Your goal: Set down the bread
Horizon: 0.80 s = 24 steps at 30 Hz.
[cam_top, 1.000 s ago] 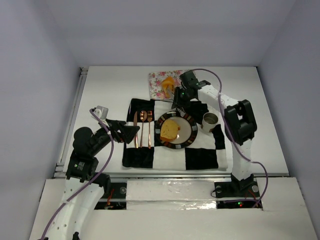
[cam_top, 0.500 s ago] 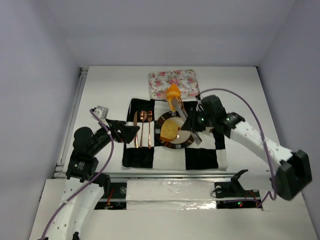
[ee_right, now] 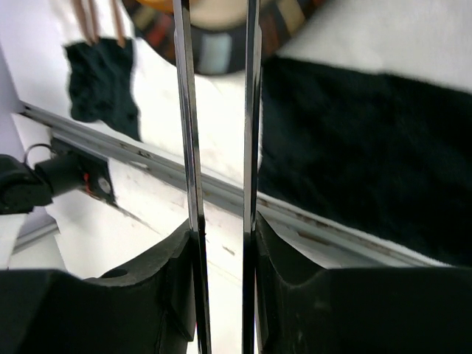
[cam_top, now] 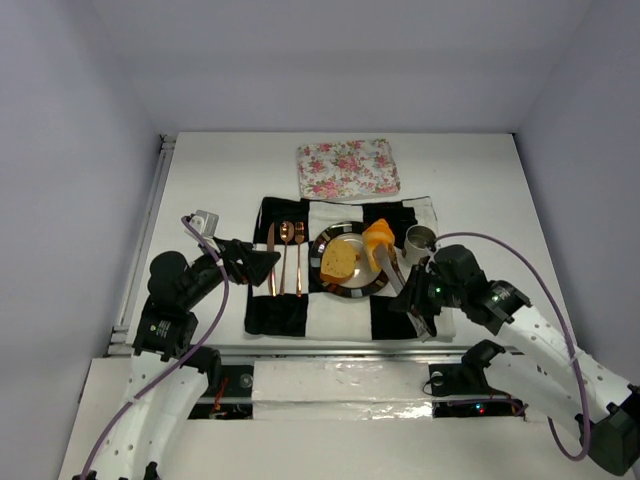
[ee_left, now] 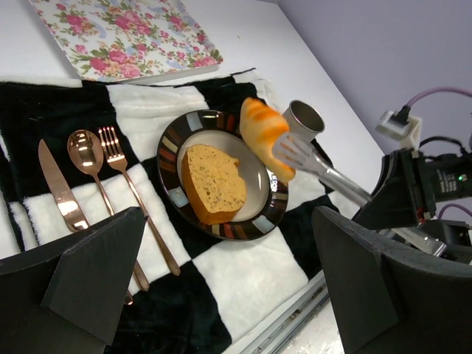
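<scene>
A round plate (cam_top: 352,296) with a striped rim sits on a black-and-white checked cloth (cam_top: 400,316) on a white table (cam_top: 220,190). A thick golden slice of bread (cam_top: 338,262) already lies flat on the left half of the plate, so that piece looks placed. The second piece, an orange ridged croissant (cam_top: 378,240), is not down yet. It is pinched in the ends of metal tongs (ee_left: 324,174) and, in the left wrist view, appears to hang in the air over the plate's right rim, close to a small metal cup (cam_top: 420,238). The right hand (cam_top: 415,296) is clenched on the tongs' handle near the front edge of the cloth. The left hand (cam_top: 266,262) is spread wide, grasping nothing, beside the copper cutlery (cam_top: 285,256) left of the plate. By my reckoning the job is a little past halfway. What remains is lowering the croissant onto the bare part of the plate beside the slice and letting the tongs spring apart.
</scene>
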### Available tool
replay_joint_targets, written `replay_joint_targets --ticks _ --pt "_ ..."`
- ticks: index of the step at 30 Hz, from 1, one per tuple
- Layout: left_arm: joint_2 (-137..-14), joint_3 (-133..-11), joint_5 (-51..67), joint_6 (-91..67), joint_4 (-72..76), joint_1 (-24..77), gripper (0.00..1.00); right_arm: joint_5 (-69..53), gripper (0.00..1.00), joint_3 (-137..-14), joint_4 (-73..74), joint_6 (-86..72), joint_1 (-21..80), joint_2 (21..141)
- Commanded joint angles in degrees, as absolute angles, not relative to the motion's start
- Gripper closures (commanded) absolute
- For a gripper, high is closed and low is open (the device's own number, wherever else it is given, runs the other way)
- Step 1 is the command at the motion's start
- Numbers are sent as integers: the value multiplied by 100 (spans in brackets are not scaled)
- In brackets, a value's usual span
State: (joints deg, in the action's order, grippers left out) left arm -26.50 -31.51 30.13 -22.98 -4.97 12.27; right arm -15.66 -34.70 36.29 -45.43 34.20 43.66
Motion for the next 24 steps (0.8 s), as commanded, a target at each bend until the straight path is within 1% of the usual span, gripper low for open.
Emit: replay_joint_targets --ticks 1,6,9,10,13,14,15,17,18,19,21,22,24 --pt "-2689 -3138 3085 -2303 -211 1248 2 -1863 67 -3270 3569 -4719 3524 4272" --pt "-2707 -3138 3094 -2303 -202 1248 3 -1934 66 -3252 3419 -4781 3629 4315" --pt "-2689 -3138 3085 -2312 -202 1248 3 -2047 52 -3375 3331 -4816 3630 4307" --pt "-2698 -3129 3085 -2303 -211 1248 3 -2048 44 -3427 3305 -4799 3630 4281" --pt "-2672 -3138 3085 -2303 -211 1248 3 -1785 35 -3813 3567 -4615 3630 4324" --pt "-2672 -3129 3094 -2303 -211 1248 3 -1697 35 -3901 3655 -4571 3630 4350" --pt "-2672 -3138 3085 -2303 -202 1248 3 -1557 34 -4050 3708 -4536 3630 4385" --pt "-2646 -3138 3094 -2303 -202 1248 3 -1416 38 -4166 3841 -4500 3630 4395" --pt "-2646 -3129 3094 -2303 -202 1248 2 -1337 41 -4288 3858 -4491 3630 4395" --pt "-2628 -3138 3094 -2303 -202 1248 3 -1284 47 -4367 3911 -4491 3630 4395" --pt "-2610 -3138 3102 -2303 -193 1248 3 -1222 51 -4543 3815 -4448 3630 4421" --pt "-2610 -3138 3111 -2303 -193 1248 3 -1213 55 -4761 3754 -4378 3630 4456" --pt "-2602 -3138 3129 -2303 -185 1248 2 -908 59 -5122 3709 -4255 3630 4815"
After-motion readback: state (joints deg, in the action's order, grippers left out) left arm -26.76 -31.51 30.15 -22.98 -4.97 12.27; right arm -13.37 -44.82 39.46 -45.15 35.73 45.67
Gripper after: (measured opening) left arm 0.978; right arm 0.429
